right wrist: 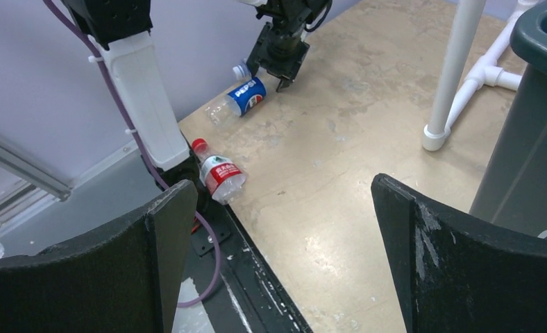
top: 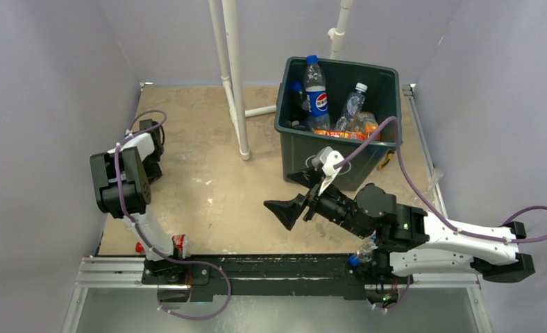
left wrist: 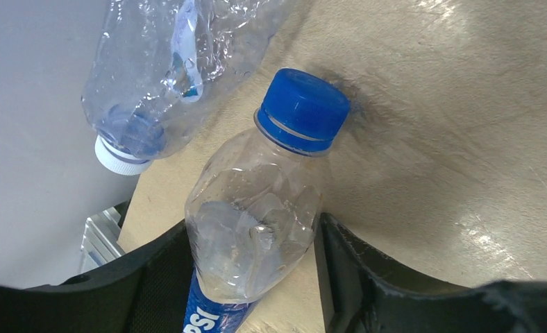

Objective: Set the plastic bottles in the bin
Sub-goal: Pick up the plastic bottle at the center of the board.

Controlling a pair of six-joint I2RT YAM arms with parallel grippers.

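Far left, tight by the wall [left wrist: 35, 173]: crushed white-capped bottle [left wrist: 153, 76], lying just beside the blue-capped Pepsi bottle [left wrist: 257, 208], both close to the left edge of the bench [left wrist: 465, 139]. Left fingers [left wrist: 251, 232] down on either side of that Pepsi bottle, narrowed to about its width, edges right at its sides. Squeezing or only brushing? Cannot tell from here. Trouble number one right there: thin, crumpled, slick plastic, apt to buckle and squirt out under an off-centre pinch, and, with the edge so close, apt to go over the side. Same fate possible for the white-capped neighbour if nudged on the lift. Nearer, by the foot of the left arm [top: 153, 236], red-labelled bottle [top: 178, 244] on its side at the near edge, untouched. Moving right: white pipe stand [top: 234, 83] planted between this corner and the bin [top: 305, 149]; risk of clipping it on a low, straight carry. Further right, right fingers [top: 282, 214] spread wide, holding nothing, hovering mid-bench near the bin's near-left corner and so right in the delivery lane; arm-on-arm contact possible. Bin at far right, holding several bottles [top: 317, 94], some standing tall; danger of a bounce off the rim on a short drop.
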